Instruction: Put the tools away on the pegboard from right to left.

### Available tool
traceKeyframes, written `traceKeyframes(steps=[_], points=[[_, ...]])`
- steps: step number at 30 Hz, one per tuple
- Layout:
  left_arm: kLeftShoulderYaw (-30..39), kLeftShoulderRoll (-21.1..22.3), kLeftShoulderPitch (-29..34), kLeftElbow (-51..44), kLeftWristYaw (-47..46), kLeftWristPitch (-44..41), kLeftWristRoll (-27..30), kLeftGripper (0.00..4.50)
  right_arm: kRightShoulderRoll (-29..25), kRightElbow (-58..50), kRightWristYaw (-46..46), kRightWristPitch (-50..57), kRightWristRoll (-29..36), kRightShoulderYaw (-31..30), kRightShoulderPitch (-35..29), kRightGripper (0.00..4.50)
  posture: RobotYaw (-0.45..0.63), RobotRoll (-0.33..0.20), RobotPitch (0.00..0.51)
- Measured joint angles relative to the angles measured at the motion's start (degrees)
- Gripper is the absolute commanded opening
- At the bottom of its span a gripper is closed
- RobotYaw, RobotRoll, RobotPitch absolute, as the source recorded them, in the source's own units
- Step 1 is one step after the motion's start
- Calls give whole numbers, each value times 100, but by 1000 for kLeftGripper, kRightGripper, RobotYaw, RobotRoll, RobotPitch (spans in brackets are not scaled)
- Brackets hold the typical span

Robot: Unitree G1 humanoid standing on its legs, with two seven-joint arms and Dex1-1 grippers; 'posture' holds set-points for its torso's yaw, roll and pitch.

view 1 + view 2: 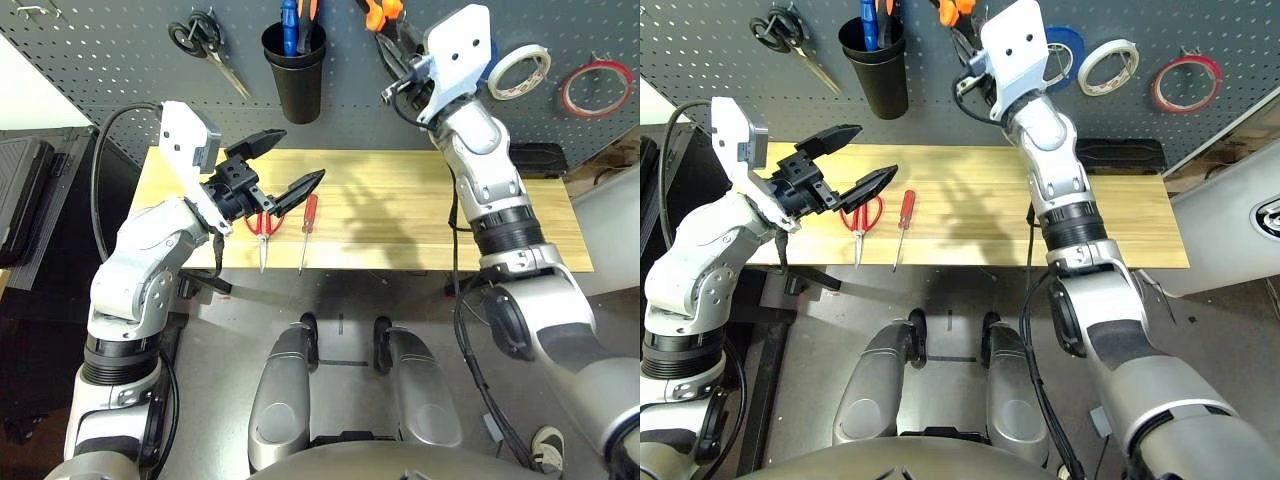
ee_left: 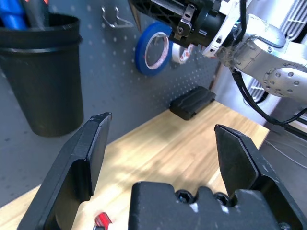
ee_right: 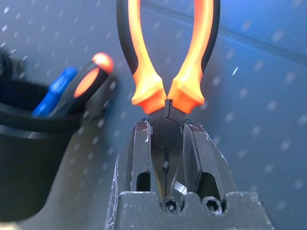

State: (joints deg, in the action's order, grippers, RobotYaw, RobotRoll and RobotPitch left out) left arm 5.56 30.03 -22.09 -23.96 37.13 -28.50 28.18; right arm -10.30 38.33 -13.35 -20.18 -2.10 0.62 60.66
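Nearest you, the left tool (image 1: 283, 163) hangs wide open and empty above the desk (image 1: 400, 215), just over the red-handled scissors (image 1: 263, 232); the red-handled screwdriver (image 1: 308, 228) lies just right of them. Your right tool (image 3: 166, 153) is raised to the pegboard (image 1: 100, 60), clamped on the metal nose of the orange-and-black pliers (image 3: 168, 62), handles pointing up, between the black cup (image 1: 294, 72) and the tape rolls. The red tape ring (image 1: 596, 88) already hangs far right. So you are on the second tool, judging by this. Next, seat the pliers on their hook before you let go, then take the screwdriver.
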Motion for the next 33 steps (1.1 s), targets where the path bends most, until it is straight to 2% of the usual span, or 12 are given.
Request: traceKeyframes(steps=[5, 13, 33], points=[[11, 20, -4, -36, -24, -59, 10, 4500, -2, 782, 502, -559, -239, 0, 397, 747, 121, 0, 203], [14, 45, -5, -78, -32, -110, 69, 4500, -6, 1596, 1071, -986, -461, 0, 651, 747, 122, 0, 199], [10, 151, 65, -288, -90, -188, 92, 4500, 223, 2964, 1427, -1283, -528, 6, 1306, 747, 158, 0, 209]])
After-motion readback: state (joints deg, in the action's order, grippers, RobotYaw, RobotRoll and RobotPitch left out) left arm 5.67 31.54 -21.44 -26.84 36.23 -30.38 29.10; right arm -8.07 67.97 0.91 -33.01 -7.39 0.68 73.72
